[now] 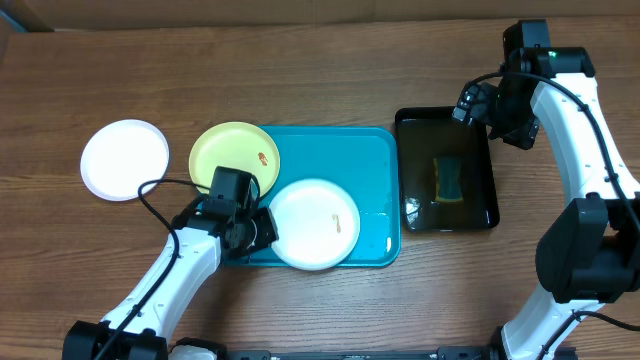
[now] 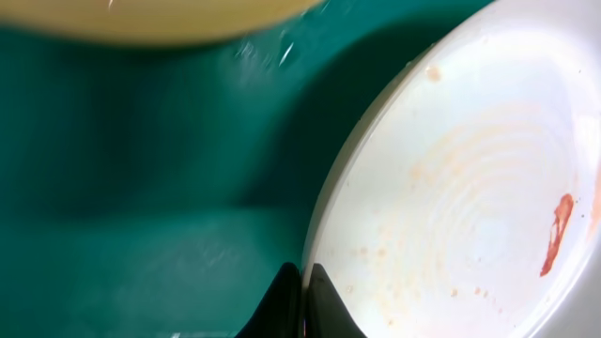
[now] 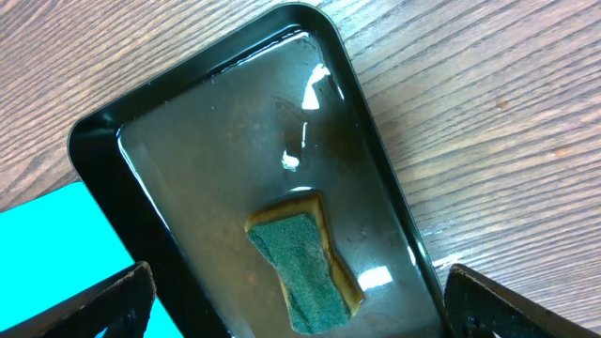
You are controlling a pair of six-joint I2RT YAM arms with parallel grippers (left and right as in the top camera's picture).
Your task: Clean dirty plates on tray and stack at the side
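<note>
A white plate [image 1: 315, 223] with an orange-brown smear [image 2: 561, 230] lies at the front of the turquoise tray [image 1: 340, 150]. My left gripper [image 1: 262, 228] is shut on its left rim; in the left wrist view the two black fingers [image 2: 304, 282] pinch the edge of this plate [image 2: 470, 188], one on the left and one on the right. A yellow-green plate [image 1: 235, 155] with a smear rests on the tray's left end, overhanging it. Another white plate [image 1: 125, 160] sits on the table at far left. My right gripper [image 1: 478, 103] hangs open above the black tray, nothing between its fingers.
A black tray [image 1: 447, 215] holding water stands right of the turquoise tray. A green-and-yellow sponge [image 3: 305, 263] lies in it, below my right gripper [image 3: 300, 289]. Bare wood table surrounds both trays.
</note>
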